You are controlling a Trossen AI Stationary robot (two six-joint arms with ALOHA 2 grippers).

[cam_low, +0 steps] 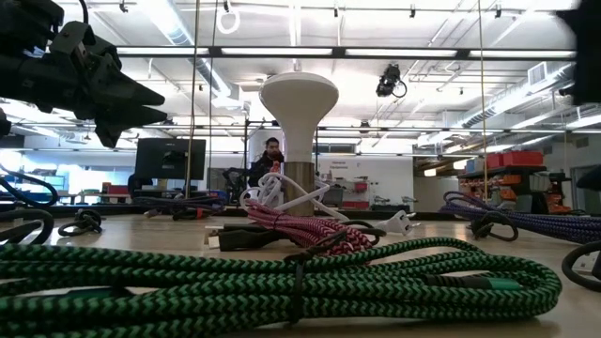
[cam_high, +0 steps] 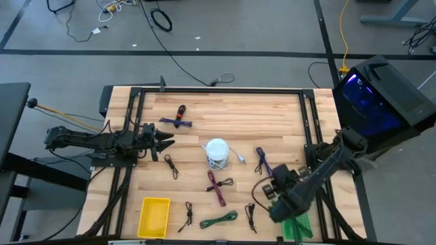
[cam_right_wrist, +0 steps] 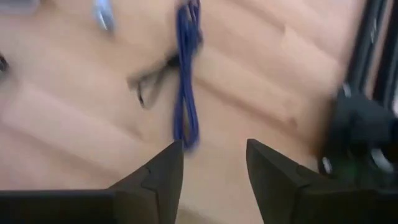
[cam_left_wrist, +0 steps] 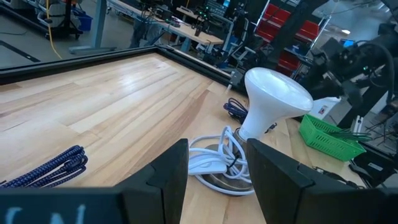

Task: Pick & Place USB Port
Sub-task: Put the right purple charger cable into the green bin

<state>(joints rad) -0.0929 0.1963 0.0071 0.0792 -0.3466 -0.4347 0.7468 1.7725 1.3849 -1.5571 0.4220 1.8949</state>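
two dark arms are reaching over a pale wooden table (cam_high: 225, 112) in the high view. the left gripper (cam_high: 162, 144) is hovering at the table's left side, fingers spread and holding nothing. the right gripper (cam_high: 267, 191) is hanging near the front right, its fingertips hard to make out from above. a yellow bin (cam_high: 154, 217), rectangular with nothing showing inside, is sitting at the front left; a green basket (cam_high: 296, 228) at the front right is partly hidden under the right arm, so its contents cannot be told. a white bulb-shaped lamp (cam_high: 216, 152) is standing near the centre with a white cable coiled at its base. braided cable bundles are lying scattered: a blue cable (cam_high: 261, 161) just beside the right gripper, a red cable (cam_high: 218, 186) in front of the lamp, a green cable (cam_high: 219, 219) at the front edge.

low view: the green cable (cam_low: 282, 277), striped and woven, is filling the foreground and cutting off much behind it; a person (cam_low: 270, 155) is showing far back.

left wrist view: the spread fingers (cam_left_wrist: 165, 177) are framing the lamp (cam_left_wrist: 273, 102).

right wrist view: the parted fingers (cam_right_wrist: 273, 171) are empty, with the blue cable (cam_right_wrist: 186, 87) lying blurred on the wood beyond them.
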